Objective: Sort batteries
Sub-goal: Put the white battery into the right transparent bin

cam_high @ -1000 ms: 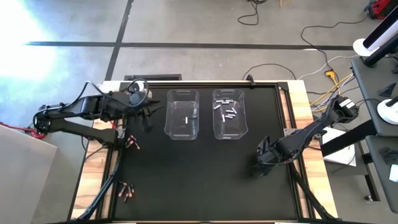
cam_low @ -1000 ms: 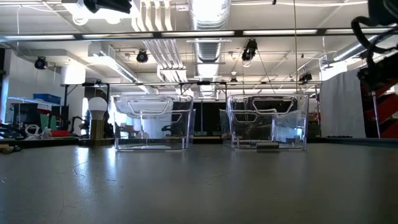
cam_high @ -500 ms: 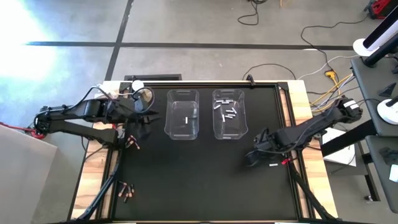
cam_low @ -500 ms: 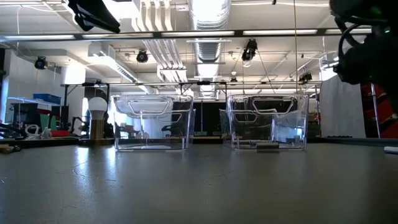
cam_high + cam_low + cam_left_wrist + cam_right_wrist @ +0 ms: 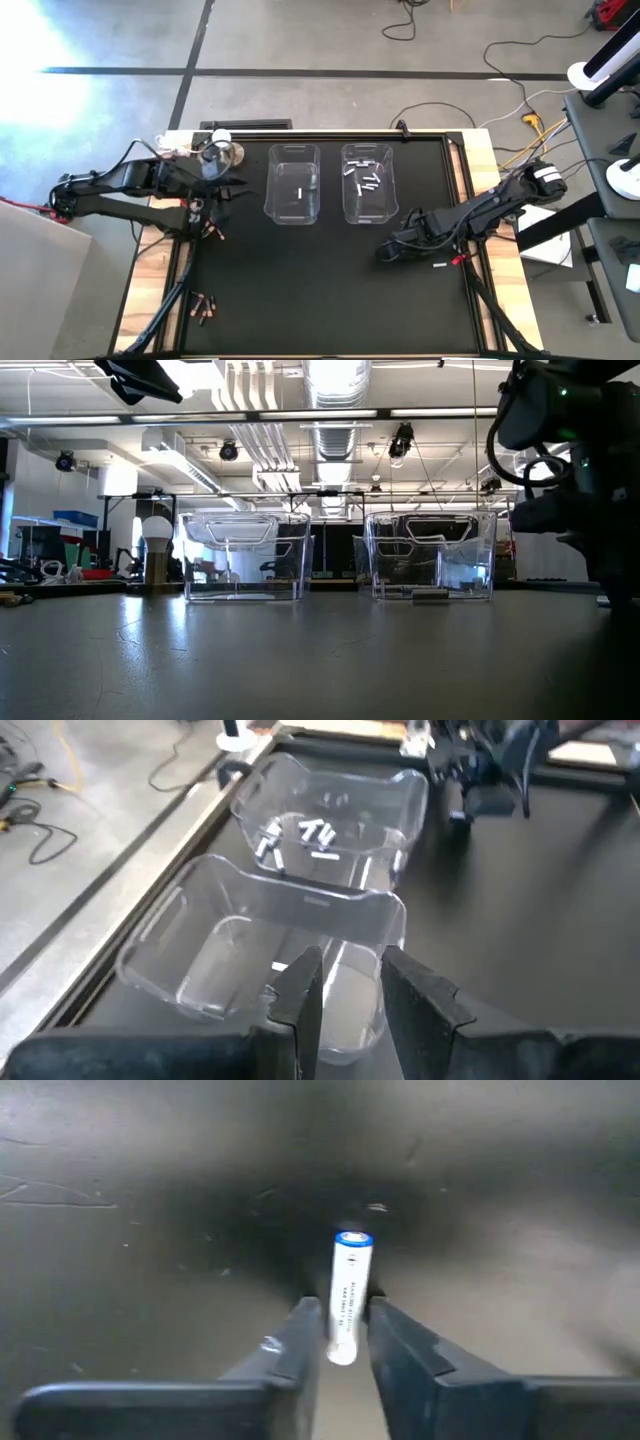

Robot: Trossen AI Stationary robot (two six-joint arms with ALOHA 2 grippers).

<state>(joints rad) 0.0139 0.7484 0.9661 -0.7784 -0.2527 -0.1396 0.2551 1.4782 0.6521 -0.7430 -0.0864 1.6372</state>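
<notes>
The right gripper (image 5: pixel 340 1342) was low over the black tabletop (image 5: pixel 300 290), in front of the clear plastic bin w/ white batteries (image 5: pixel 368 183), jaws clamped on a small white cylinder battery w/ blue end (image 5: pixel 349 1295). The left gripper (image 5: pixel 347 982) hovered beside the other clear bin (image 5: pixel 294 185), which held one white battery; its jaws were slightly apart, nothing between. Copper-reddish batteries (image 5: pixel 203 306) lay near the tabletop's left edge

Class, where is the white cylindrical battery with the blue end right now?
The white battery sits between the right gripper's fingers, low over the black mat, on the table's right, in front of the right clear plastic bin.
</notes>
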